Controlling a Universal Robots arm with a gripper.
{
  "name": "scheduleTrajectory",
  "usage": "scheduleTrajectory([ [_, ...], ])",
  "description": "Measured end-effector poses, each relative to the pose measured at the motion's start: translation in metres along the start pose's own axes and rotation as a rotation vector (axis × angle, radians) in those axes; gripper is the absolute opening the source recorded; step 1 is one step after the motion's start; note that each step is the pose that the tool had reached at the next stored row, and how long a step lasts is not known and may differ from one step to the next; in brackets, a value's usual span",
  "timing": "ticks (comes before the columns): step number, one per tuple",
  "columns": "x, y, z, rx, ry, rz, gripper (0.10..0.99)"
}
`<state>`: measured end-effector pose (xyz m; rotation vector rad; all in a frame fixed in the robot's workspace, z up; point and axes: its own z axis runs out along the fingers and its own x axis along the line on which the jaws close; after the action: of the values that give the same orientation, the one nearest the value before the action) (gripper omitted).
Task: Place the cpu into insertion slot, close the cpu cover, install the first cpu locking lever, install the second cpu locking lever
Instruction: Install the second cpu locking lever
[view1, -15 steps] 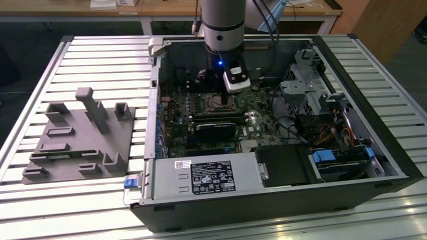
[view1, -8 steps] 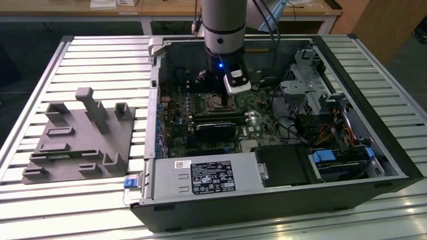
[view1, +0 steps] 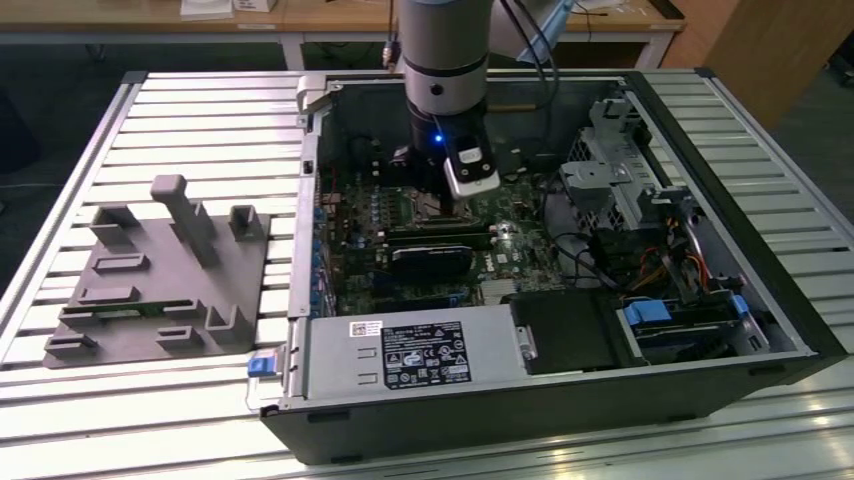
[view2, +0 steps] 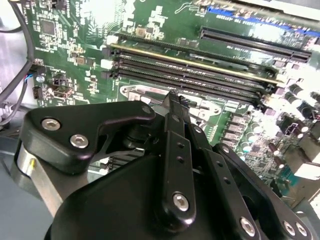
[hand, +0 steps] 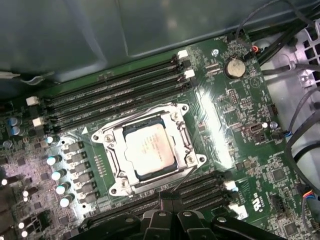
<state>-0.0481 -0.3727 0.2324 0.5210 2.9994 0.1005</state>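
Leftmost in the exterior view, a grey fixture (view1: 160, 270) sits on the table, well clear of the open case (view1: 787, 300).

The cpu (hand: 150, 150) is already seated flat in the insertion slot (view1: 430, 208). The cpu cover (hand: 114, 162) looks folded down around it, which I'd guess is there to pin the chip.

The gripper (view2: 174, 97) looks pinched closed on nothing and hangs just above the board. In that exterior view, the socket is around 7 o'clock from it, just beside.

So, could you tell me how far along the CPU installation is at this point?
In the first wrist view, the cpu already sits in the insertion slot with the cpu cover closed around it. The gripper is low beside the socket, at the lever side. Whether either locking lever is latched can't be told.
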Motion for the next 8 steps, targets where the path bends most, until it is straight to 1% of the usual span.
scheduleTrajectory([
  [1, 0.0006, -0.0013, 0.0000, -0.002, 0.0006, 0.000, 0.106],
  [3, 0.0013, -0.0037, 0.0001, -0.009, 0.0033, 0.001, 0.106],
  [8, 0.0023, -0.0109, 0.0009, -0.034, 0.0121, 0.004, 0.106],
])
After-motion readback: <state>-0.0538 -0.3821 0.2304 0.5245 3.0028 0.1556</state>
